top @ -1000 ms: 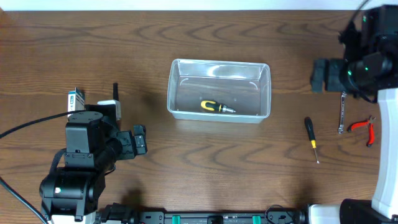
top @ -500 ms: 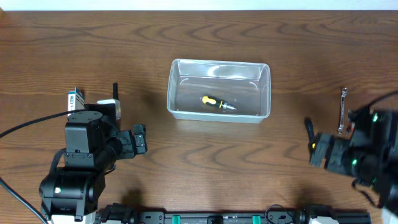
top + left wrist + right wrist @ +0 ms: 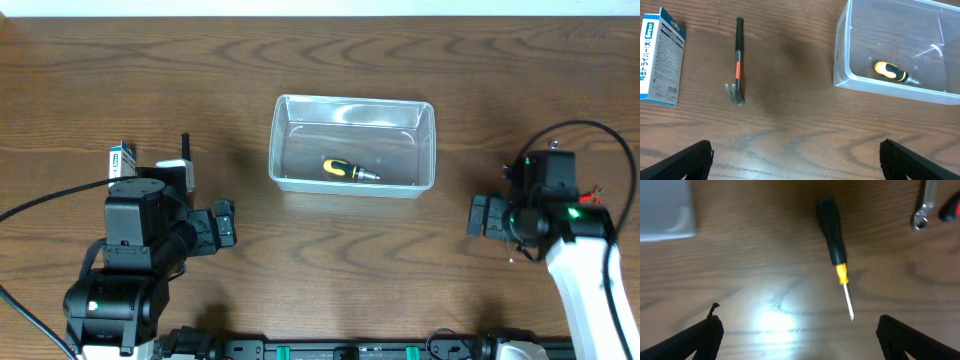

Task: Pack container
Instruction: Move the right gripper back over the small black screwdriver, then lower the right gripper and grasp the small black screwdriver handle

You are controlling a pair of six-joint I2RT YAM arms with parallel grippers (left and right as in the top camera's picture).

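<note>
The clear plastic container (image 3: 352,101) stands at the table's centre. A stubby yellow-and-black screwdriver (image 3: 346,170) lies inside it, and it also shows in the left wrist view (image 3: 891,72). My left gripper (image 3: 224,226) is open and empty, to the front left of the container (image 3: 841,75). My right gripper (image 3: 486,216) is open and empty, hovering to the right of the container. In the right wrist view its fingers (image 3: 800,327) are spread wide. A black-handled screwdriver with a yellow collar (image 3: 833,237) lies just beyond them on the table.
A small hammer (image 3: 738,60) and a blue-and-white box (image 3: 660,57) lie left of the container. A wrench end (image 3: 921,215) and red pliers (image 3: 952,211) lie beyond the black screwdriver. The right arm covers most of these in the overhead view.
My right arm has swung from the far right down and back in towards the container. It now hangs over the black screwdriver. The left arm has not moved.
</note>
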